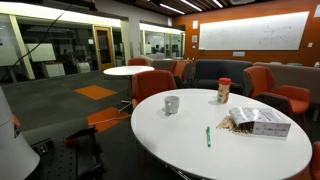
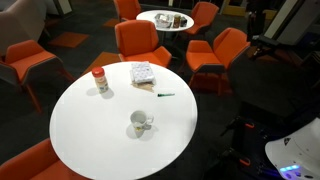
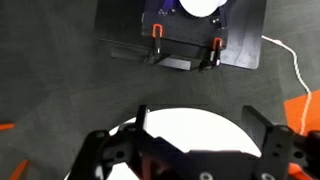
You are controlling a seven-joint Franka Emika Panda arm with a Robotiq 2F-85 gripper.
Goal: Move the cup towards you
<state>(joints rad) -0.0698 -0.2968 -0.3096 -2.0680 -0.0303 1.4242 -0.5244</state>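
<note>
The cup, a small white mug with a side handle, stands upright on the round white table (image 1: 190, 150) near its middle in both exterior views (image 1: 172, 104) (image 2: 139, 123). The wrist view does not show the cup. There my gripper (image 3: 200, 125) is open and empty, its two dark fingers spread over the near edge of the white table (image 3: 195, 130), high above it. I can make out the gripper only in the second exterior view, at the upper right. A white part of my base shows at a frame edge (image 2: 296, 150).
A red-lidded jar (image 1: 224, 90) (image 2: 100, 81), a flat box (image 1: 258, 122) (image 2: 143, 73) and a green pen (image 1: 208, 136) (image 2: 165, 95) lie on the table. Orange chairs (image 2: 140, 42) ring it. A black base with red clamps (image 3: 182, 45) sits on the floor.
</note>
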